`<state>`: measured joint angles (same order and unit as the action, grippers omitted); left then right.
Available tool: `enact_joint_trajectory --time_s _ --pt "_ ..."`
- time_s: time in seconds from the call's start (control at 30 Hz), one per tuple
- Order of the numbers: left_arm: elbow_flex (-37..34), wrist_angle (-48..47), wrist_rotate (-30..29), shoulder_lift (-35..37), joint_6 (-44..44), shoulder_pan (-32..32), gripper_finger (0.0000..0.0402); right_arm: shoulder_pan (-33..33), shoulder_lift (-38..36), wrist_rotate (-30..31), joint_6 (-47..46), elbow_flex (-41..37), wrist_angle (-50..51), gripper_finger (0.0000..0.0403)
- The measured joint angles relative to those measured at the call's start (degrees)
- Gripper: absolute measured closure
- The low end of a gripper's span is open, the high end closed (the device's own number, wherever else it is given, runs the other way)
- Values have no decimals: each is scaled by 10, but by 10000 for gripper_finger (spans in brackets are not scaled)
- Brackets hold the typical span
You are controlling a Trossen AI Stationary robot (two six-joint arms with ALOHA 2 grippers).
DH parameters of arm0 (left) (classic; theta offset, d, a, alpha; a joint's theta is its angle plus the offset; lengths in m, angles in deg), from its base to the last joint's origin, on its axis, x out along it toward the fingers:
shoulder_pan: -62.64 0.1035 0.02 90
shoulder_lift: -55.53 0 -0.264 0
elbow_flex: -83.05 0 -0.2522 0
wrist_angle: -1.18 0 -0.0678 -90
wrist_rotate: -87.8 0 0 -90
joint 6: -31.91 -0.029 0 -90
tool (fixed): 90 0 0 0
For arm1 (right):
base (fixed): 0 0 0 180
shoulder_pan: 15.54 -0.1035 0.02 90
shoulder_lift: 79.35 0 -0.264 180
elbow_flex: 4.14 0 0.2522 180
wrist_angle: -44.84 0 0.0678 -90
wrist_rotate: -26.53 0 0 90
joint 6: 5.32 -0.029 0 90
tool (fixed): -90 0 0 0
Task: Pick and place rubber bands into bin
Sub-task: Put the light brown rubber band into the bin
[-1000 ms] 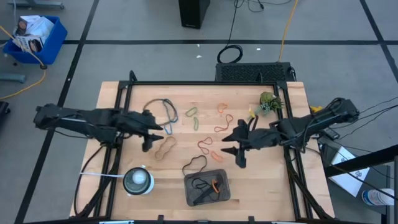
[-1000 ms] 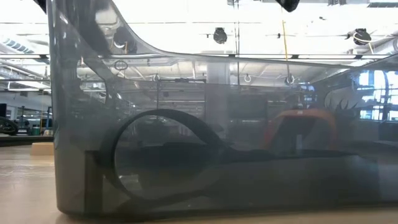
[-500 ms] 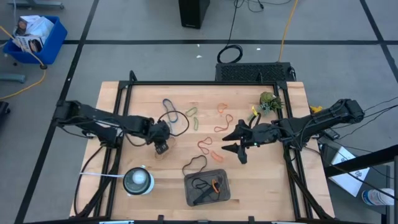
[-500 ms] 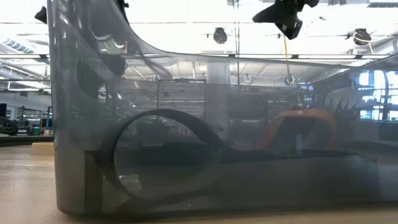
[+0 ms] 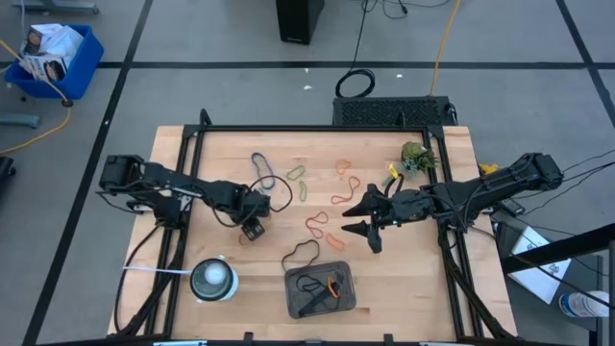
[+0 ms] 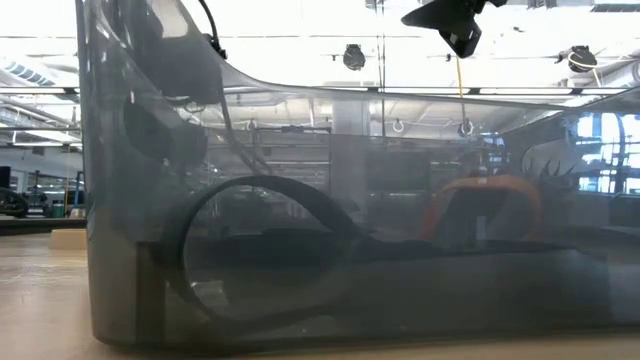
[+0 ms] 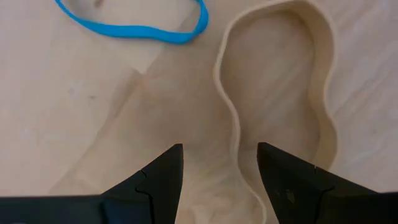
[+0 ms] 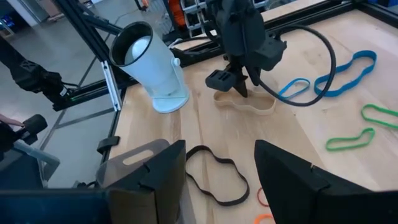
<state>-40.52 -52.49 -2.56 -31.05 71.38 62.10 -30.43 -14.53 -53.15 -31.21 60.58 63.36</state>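
My left gripper [image 5: 253, 229] points straight down over a tan rubber band [image 7: 323, 106] on the table's left half. It is open, and its fingers stand either side of one strand [image 7: 233, 134] without plainly touching it. My right gripper [image 5: 363, 218] hovers open and nearly level above the table's right half, with nothing in it. Loose rubber bands lie flat on the wood: blue [image 7: 143, 30], green [image 5: 296, 175], orange [image 5: 351, 183] and black [image 5: 301, 253]. The dark grey bin [image 5: 322, 309] sits at the near edge, holding a black band [image 6: 260, 250] and an orange one [image 6: 480, 200].
A round white object [image 5: 213, 279] stands left of the bin. A small green plant-like thing [image 5: 415, 157] sits at the far right. A black frame [image 5: 307, 129] borders the table. The left arm's cable [image 8: 326, 59] loops beside its wrist, over the blue bands.
My left gripper has come down toward the tan band and a little toward the table's right and near edges. It has tipped from a slant to pointing straight down, rolling as it went. My right gripper has sunk slightly. No band has moved.
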Motion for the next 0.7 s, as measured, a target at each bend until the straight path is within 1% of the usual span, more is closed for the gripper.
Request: enact_joint_trajectory --time_s 0.17,0.27,0.33,0.4,0.6,0.63,0.7 --pt "0 0 16 -4 -1 0 191 0 0 0 2 0 0 219" --pt "0 -1 30 -12 -2 0 205 0 0 -1 2 0 1 219" --pt "2 -2 33 -17 -2 0 228 0 0 -1 2 0 1 217" --pt "2 -4 33 -20 -2 1 260 0 0 -1 2 0 1 216" --pt "2 -1 37 -21 -3 3 375 0 0 -1 2 0 1 220" --pt "2 0 36 -21 -3 3 387 -1 0 -1 2 0 1 220" --pt "1 0 36 -15 -3 3 391 -1 0 -1 2 0 1 218"
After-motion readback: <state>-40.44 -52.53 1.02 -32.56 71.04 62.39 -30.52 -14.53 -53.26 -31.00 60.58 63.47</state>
